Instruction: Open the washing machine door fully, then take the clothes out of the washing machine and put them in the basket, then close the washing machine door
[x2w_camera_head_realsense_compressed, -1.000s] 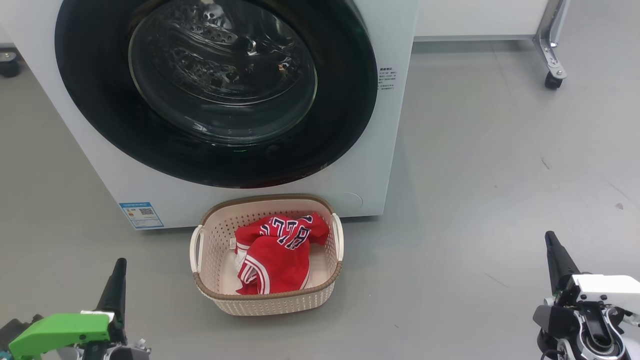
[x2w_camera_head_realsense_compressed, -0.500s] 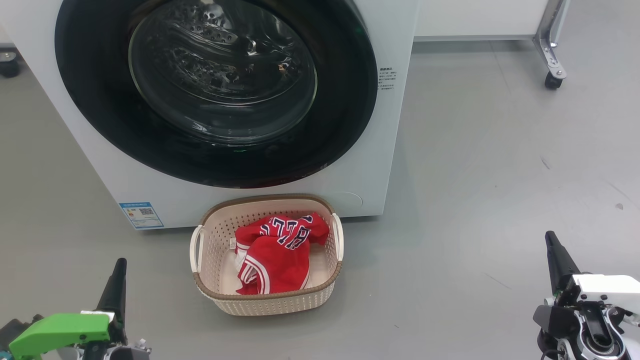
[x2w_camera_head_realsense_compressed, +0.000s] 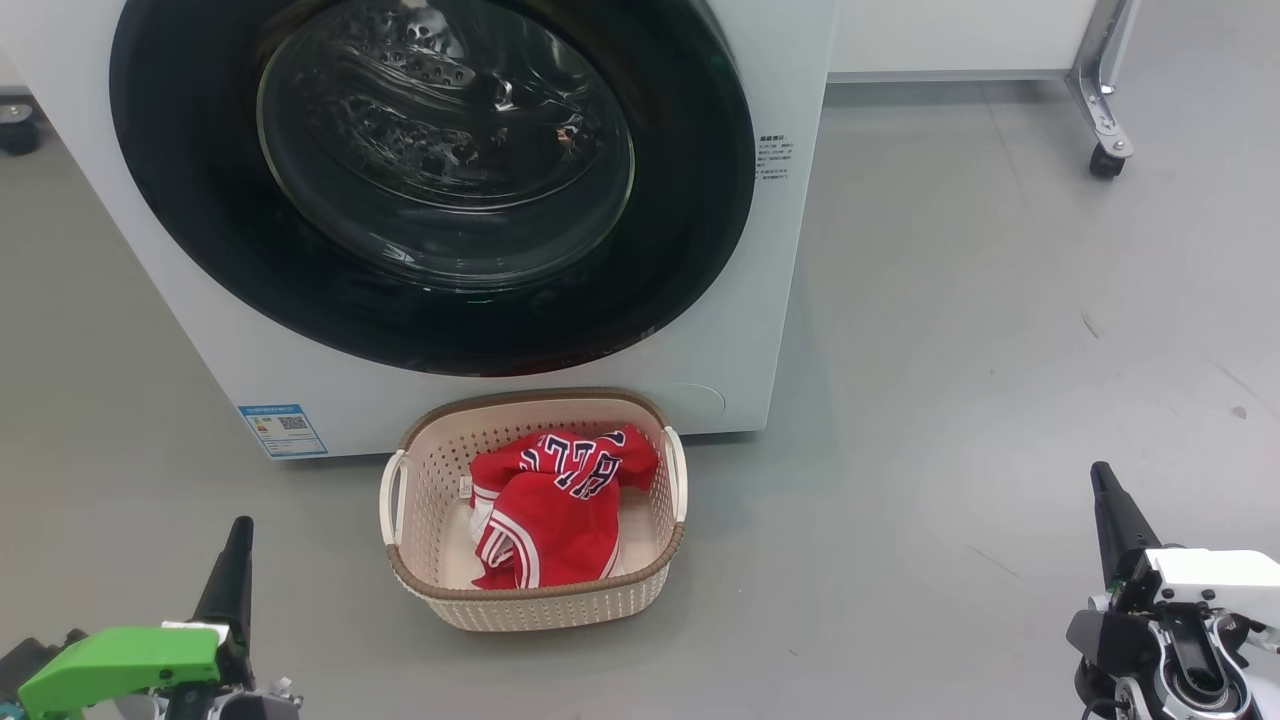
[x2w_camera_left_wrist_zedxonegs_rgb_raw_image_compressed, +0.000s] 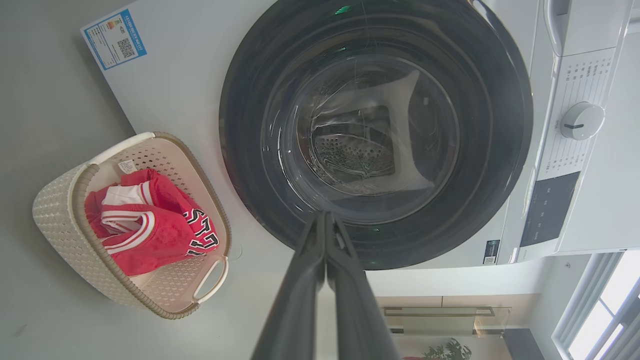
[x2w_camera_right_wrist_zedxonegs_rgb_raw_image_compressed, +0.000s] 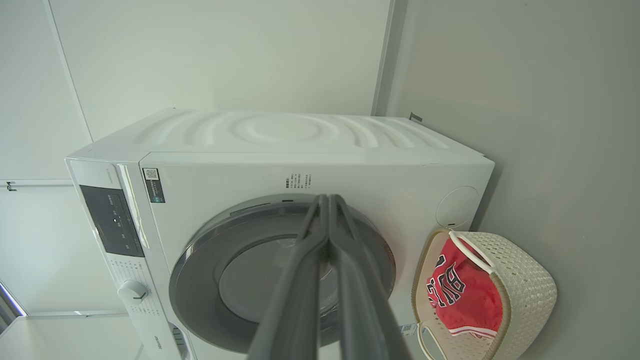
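Observation:
The white washing machine (x2w_camera_head_realsense_compressed: 790, 250) stands ahead with its black-rimmed round door (x2w_camera_head_realsense_compressed: 200, 220) shut flat against the front; the steel drum shows through the glass. On the floor just before it sits the cream basket (x2w_camera_head_realsense_compressed: 560, 605), holding the red clothes (x2w_camera_head_realsense_compressed: 555, 505) with white trim. My left gripper (x2w_camera_head_realsense_compressed: 238, 535) rests at the lower left, shut and holding nothing. At the lower right my right gripper (x2w_camera_head_realsense_compressed: 1100, 478) is shut too, with nothing in it. The left wrist view shows the door (x2w_camera_left_wrist_zedxonegs_rgb_raw_image_compressed: 250, 100), the basket (x2w_camera_left_wrist_zedxonegs_rgb_raw_image_compressed: 60, 235) and the clothes (x2w_camera_left_wrist_zedxonegs_rgb_raw_image_compressed: 150, 235); the right wrist view shows the door (x2w_camera_right_wrist_zedxonegs_rgb_raw_image_compressed: 200, 260) and the basket (x2w_camera_right_wrist_zedxonegs_rgb_raw_image_compressed: 530, 290).
Grey floor (x2w_camera_head_realsense_compressed: 1000, 350) spreads to the right of the machine. A metal frame leg on a caster (x2w_camera_head_realsense_compressed: 1105, 160) stands at the back right. Another dark wheel (x2w_camera_head_realsense_compressed: 18, 130) sits at the far left. A blue label (x2w_camera_head_realsense_compressed: 283, 430) marks the machine's lower front.

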